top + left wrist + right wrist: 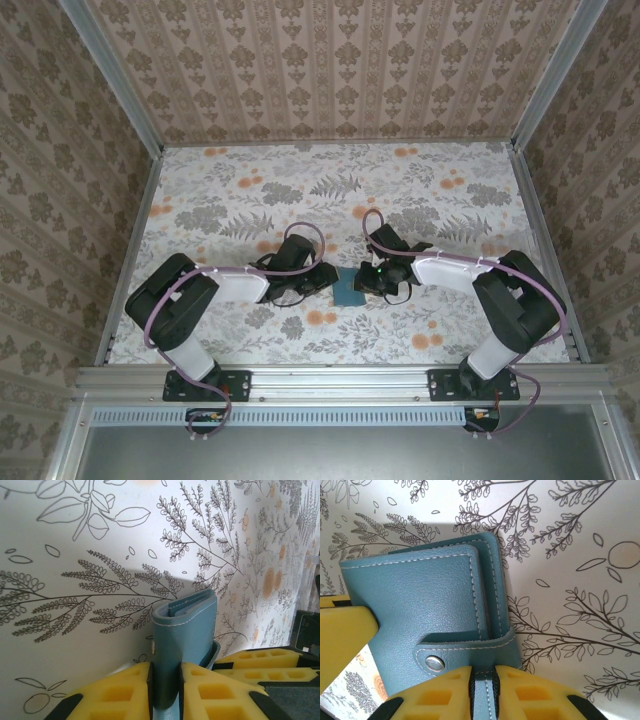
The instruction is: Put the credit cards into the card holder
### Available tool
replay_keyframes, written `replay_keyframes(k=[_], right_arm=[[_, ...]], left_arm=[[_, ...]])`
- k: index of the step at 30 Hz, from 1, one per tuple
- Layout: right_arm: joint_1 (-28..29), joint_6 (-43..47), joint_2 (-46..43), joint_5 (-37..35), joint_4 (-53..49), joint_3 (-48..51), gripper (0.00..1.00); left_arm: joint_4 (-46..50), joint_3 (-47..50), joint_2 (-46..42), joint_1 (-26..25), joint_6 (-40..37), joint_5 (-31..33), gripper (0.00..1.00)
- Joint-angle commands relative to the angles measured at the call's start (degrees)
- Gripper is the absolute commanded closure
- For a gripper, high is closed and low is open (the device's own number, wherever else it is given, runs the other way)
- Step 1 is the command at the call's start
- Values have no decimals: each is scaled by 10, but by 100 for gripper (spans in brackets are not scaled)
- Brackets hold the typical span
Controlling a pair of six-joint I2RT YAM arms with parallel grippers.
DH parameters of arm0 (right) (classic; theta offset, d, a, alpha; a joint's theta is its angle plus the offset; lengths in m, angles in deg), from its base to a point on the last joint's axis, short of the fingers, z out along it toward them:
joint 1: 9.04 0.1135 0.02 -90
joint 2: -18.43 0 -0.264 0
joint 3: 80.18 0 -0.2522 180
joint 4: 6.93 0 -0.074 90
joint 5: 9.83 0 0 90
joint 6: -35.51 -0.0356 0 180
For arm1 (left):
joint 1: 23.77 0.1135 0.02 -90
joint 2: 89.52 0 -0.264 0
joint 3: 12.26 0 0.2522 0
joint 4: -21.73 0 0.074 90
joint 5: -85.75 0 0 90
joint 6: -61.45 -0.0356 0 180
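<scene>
well, the wallet (348,291) sat at the middle of the flowered table (250,190), right between the two grippers, which met there from either side. the left gripper (166,680) was pressed in on it: from the left wrist, one yellow pad lay against each face of the folded wallet. its teal spine rose out of the gap between them, edge-on to the camera, with paler inner layers showing at its far end. the right gripper (482,680) pinched it too, from the opposite side. from the right wrist, its two yellow fingers (445,692) were closed on the wallet's stitched near edge, just below the strap (470,647) and its metal snap (435,663). the broad teal cover spread away from them, folded shut, with the strap lying across it. at the left of that view a yellow pad of the left gripper touched the cover. from the left wrist, the right gripper's yellow fingers showed low on the right, just beside the wallet. whether the wallet rested on the cloth or was held just off it could not be told; its shadow fell on the fern print beyond.
</scene>
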Motion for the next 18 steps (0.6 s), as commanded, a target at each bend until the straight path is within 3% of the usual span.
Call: replay_keyframes(k=[1, 9, 18], right_arm=[[1, 6, 0, -11, -25, -4, 78], [14, 40, -26, -65, -73, -44, 70], [44, 71, 25, -106, -104, -90, 62]], left_arm=[[-30, 5, -1, 1, -6, -21, 85], [-27, -2, -3, 1, -21, -29, 99], [-33, -3, -4, 1, -23, -32, 100]])
